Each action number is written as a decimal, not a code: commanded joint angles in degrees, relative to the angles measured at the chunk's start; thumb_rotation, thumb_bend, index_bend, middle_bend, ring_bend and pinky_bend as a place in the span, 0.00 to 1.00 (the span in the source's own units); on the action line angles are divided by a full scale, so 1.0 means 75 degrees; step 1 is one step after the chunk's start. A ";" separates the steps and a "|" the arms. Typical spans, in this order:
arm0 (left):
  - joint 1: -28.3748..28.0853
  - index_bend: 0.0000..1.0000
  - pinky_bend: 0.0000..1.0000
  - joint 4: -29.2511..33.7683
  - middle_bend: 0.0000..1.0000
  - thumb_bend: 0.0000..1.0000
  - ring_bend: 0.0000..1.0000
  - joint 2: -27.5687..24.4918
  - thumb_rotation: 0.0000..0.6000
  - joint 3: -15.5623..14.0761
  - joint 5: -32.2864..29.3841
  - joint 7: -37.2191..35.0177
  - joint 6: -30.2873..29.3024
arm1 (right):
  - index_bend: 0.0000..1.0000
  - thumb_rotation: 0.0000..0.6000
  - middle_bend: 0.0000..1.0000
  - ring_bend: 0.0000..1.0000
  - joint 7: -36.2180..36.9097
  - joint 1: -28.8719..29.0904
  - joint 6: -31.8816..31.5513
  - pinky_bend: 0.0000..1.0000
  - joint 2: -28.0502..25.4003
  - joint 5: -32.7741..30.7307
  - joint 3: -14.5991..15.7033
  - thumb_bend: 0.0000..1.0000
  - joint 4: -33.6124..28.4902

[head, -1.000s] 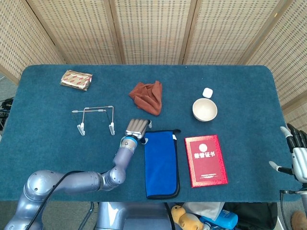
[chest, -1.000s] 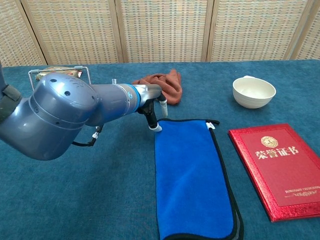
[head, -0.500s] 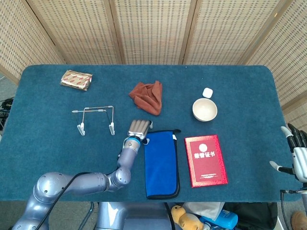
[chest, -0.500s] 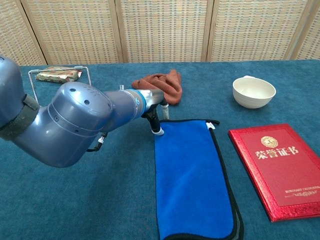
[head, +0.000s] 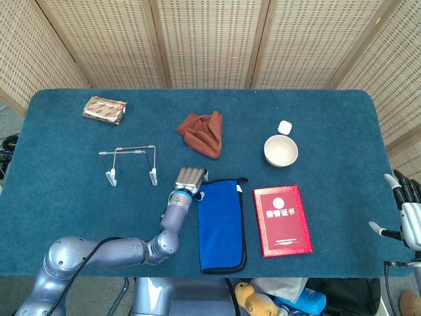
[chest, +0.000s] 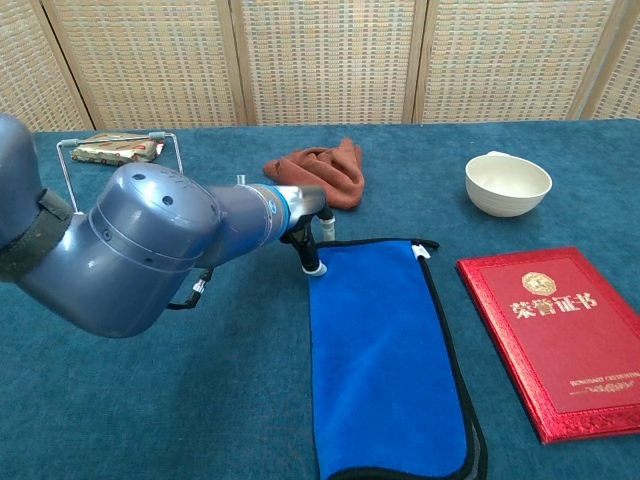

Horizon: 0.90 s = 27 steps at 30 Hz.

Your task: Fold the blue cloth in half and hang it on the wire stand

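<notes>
On the teal-carpeted table (head: 316, 112), a foil-wrapped packet (head: 104, 109) lies far to the left near the back edge. Nearer the front stands the wire stand (head: 129, 163), upright on its white feet and bare of anything. Just to its right, the left hand (head: 190, 178) reaches in palm down, fingers pointed downward with their tips at the far left corner of the blue cloth (head: 222, 224); whether they pinch the fabric or merely touch it cannot be told from either view. The cloth lies flat, already a long narrow rectangle with black trim. Behind it sits a crumpled rust-brown rag (head: 202, 133). Right of the cloth lies a red certificate booklet (head: 282, 219), with a white bowl (head: 281, 151) and a small white cap (head: 284, 126) beyond it. At the far right edge, the right hand (head: 408, 210) hovers off the table, fingers spread and holding nothing.
</notes>
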<state>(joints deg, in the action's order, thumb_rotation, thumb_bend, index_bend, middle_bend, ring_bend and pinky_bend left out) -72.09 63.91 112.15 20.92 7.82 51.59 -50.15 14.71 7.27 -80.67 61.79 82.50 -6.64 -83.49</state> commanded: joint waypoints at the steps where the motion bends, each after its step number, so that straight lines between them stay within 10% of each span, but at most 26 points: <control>1: 0.0010 0.39 1.00 0.0069 1.00 0.32 1.00 -0.0045 1.00 0.0033 -0.0102 0.0017 0.0071 | 0.01 1.00 0.00 0.00 0.0009 0.0001 0.0000 0.00 -0.0005 0.0000 -0.0001 0.00 -0.0001; 19: -0.0041 0.54 1.00 0.0480 1.00 0.32 1.00 -0.0120 1.00 -0.0060 -0.0039 0.0050 -0.0132 | 0.01 1.00 0.00 0.00 0.0121 -0.0013 -0.0028 0.00 -0.0047 0.0029 0.0007 0.00 -0.0010; 27: 0.0029 0.61 1.00 0.0567 1.00 0.50 1.00 -0.0135 1.00 -0.0102 0.0252 -0.0154 -0.0164 | 0.01 1.00 0.00 0.00 0.0134 -0.0019 -0.0044 0.00 -0.0062 0.0060 0.0021 0.00 -0.0020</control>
<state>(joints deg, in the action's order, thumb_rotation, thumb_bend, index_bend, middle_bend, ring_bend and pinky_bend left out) -71.97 68.11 111.15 20.20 9.42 50.67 -51.32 15.71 7.13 -81.00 61.32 82.95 -6.48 -83.64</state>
